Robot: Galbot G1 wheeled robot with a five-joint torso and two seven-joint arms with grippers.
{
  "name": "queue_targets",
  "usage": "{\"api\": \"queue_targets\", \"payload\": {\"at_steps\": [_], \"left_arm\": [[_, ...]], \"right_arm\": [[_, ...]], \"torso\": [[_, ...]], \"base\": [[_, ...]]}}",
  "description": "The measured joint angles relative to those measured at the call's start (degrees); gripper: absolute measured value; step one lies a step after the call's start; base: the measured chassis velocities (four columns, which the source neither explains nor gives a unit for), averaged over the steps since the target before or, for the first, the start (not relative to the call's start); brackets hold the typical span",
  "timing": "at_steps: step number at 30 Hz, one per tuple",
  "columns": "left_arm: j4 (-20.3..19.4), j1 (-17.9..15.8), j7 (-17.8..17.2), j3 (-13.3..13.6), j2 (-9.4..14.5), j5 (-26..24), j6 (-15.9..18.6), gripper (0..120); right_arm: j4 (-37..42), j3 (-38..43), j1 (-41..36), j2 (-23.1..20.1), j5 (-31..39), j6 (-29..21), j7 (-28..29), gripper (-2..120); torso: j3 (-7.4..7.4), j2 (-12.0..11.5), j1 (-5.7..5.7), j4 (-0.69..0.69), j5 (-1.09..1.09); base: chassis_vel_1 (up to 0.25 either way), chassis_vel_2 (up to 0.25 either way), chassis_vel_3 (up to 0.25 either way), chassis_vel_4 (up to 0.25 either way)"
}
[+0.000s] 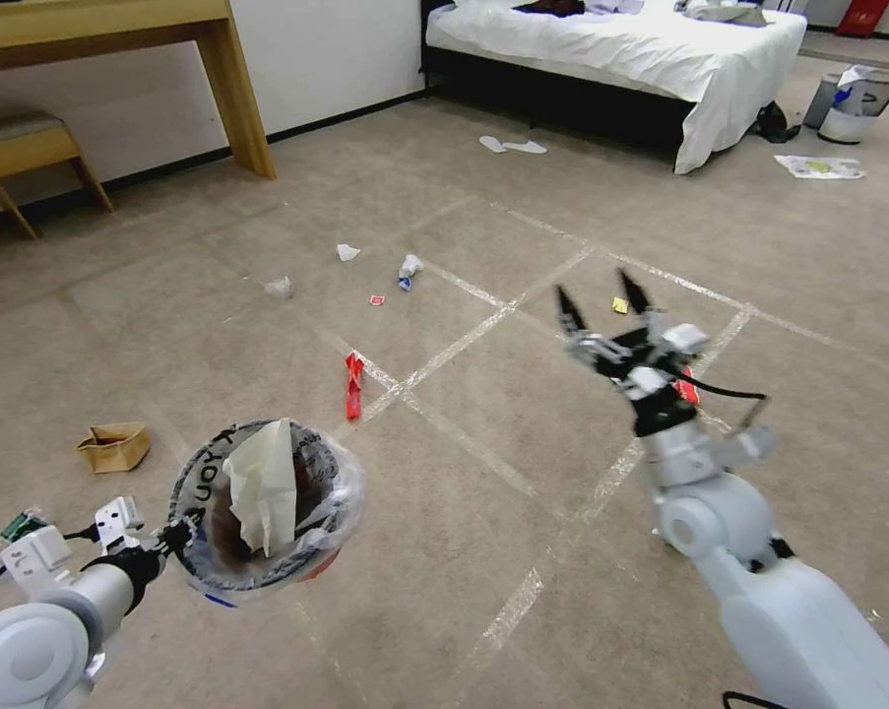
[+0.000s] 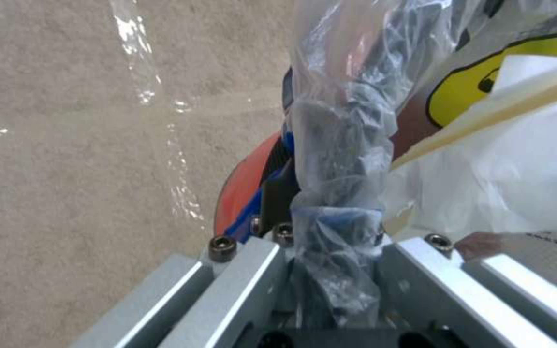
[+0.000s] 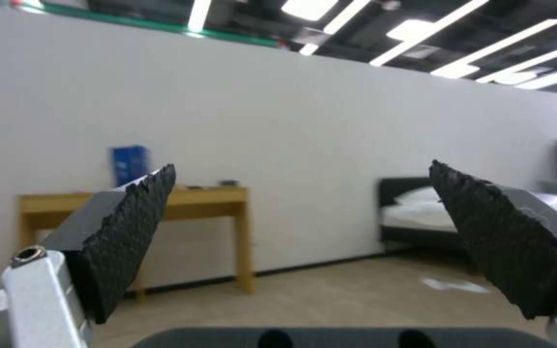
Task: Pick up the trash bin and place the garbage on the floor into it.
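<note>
Two grippers up over the floor [image 1: 523,414]. Left gripper [image 1: 173,537] clamped on the near rim of the bin [image 1: 267,507], holding it off the carpet at lower left; in the left wrist view, bin [image 2: 253,183] rim and bunched clear liner [image 2: 340,159] pinched between the metal fingers [image 2: 240,285]. Bin mouth tipped toward the head camera, axis leaning rather than upright; round, dark rim with black lettering on the pale liner, red body just showing beneath, yellow sticker close by the wrist camera. White tissue [image 1: 267,483] standing up inside, poking above the rim.

Right gripper [image 1: 602,300] raised at mid right, spread wide and holding nothing, black tips pointing away toward the bed [image 1: 641,49]; in the right wrist view, right gripper [image 3: 298,232] with textured pads [image 3: 130,232] well apart, desk [image 3: 195,203] and wall behind.

Scattered on the carpet: red wrapper [image 1: 353,384] lying long across a tape strip just beyond the bin, brown bag [image 1: 114,446] to the bin's left, small red scrap [image 1: 376,299], bottle [image 1: 408,270], white tissue [image 1: 348,252] and clear scrap [image 1: 280,287] farther out, yellow bit [image 1: 619,305] between the right fingertips as seen from the head
</note>
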Motion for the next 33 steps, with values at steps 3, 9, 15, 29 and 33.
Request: {"api": "queue_targets", "payload": {"at_steps": [3,9,15,29,33], "left_arm": [[0.2,-0.3,0.8,-0.5,-1.3,2.8,-0.7,1],[0.5,-0.7,2.1,-0.5,-3.7,6.3,-1.7,1],[0.6,-0.8,2.6,-0.2,-5.2,7.6,-1.9,1],[0.1,-0.4,4.9,-0.3,-7.6,11.7,-3.4,1],[0.1,-0.3,5.1,-0.4,-7.6,11.8,-3.6,1]], "right_arm": [[0.4,2.7,-3.9,2.6,-4.3,0.0,3.0,100],[0.6,4.9,-9.8,9.5,-11.8,1.5,6.2,100],[1.0,8.0,-12.5,12.3,-14.9,3.5,6.4,100],[3.7,14.1,-18.7,15.4,-16.8,6.6,6.6,100],[4.9,15.5,-20.1,15.6,-16.3,7.0,6.6,100]], "torso": [[0.00,0.0,0.00,0.00,-0.03],[0.00,0.0,0.00,-0.01,0.00],[0.00,0.0,0.00,0.00,-0.02],[0.00,0.0,0.00,0.00,-0.02],[0.00,0.0,0.00,-0.01,-0.01]], "base": [[0.000,0.000,0.000,0.000],[0.000,0.000,0.000,0.000],[0.000,0.000,0.000,0.000],[0.000,0.000,0.000,0.000],[0.000,0.000,0.000,0.000]]}}
